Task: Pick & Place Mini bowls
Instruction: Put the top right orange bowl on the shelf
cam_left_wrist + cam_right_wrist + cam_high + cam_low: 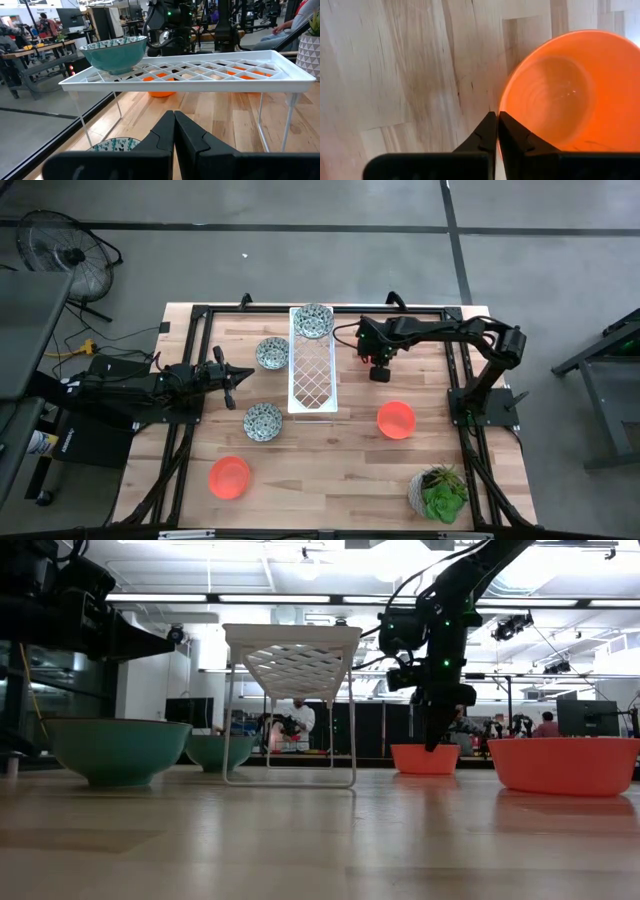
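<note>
My right end effector (pixel 497 116) is pinching (fingers narrowed together) the rim of a plain orange-red mini bowl (pixel 560 90) just right of the long white lattice tray (pixel 312 375). My left end effector (pixel 174 120) is waiting closed left of the tray.

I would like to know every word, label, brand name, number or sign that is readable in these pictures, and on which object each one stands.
None can be read.
Mini bowls, white tray, table, plant pot: no lettering shows.
Dark box beside the left arm: a pale mark, too small to read.
Room screens in the low view: too blurred to read.
</note>
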Motion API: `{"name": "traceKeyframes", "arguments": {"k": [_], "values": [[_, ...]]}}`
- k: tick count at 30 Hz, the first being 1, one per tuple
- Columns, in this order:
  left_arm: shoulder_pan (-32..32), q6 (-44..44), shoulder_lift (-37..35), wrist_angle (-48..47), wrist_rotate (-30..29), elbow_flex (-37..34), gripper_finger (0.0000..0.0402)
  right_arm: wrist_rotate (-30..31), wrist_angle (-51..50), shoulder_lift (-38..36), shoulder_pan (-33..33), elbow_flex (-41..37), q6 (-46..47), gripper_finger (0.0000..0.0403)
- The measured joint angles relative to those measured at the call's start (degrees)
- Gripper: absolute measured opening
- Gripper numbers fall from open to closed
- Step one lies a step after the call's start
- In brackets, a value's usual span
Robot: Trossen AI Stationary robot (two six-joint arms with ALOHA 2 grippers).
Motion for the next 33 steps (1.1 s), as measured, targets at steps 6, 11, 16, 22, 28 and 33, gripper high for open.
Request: {"name": "traceKeyframes", "arguments": {"k": [6, 11, 16, 22, 28, 33], "values": [[0.0, 0.0, 0.0, 0.0, 0.0, 0.0, 0.0001, 0.4, -1.4, 0.0, 0.0, 0.0, 1.5, 0.0001], [0.0, 0.0, 0.0, 0.0, 0.0, 0.0, 0.0001, 0.4, -3.1, -0.3, 0.2, 0.1, 2.5, 0.0001], [0.0, 0.0, 0.0, 0.0, 0.0, 0.0, 0.0001, 0.6, -4.1, -2.6, 0.7, 0.0, 4.4, 0.0001], [0.0, 0.0, 0.0, 0.0, 0.0, 0.0, 0.0001, 1.4, -6.2, -6.8, 1.8, 0.0, 7.0, 0.0], [0.0, 0.0, 0.0, 0.0, 0.0, 0.0, 0.0001, 1.9, -9.1, -11.8, 3.2, 0.0, 8.7, 0.0], [0.0, 0.0, 0.0, 0.0, 0.0, 0.0, 0.0001, 1.9, -11.9, -16.3, 4.3, 0.0, 9.6, 0.0]]}}
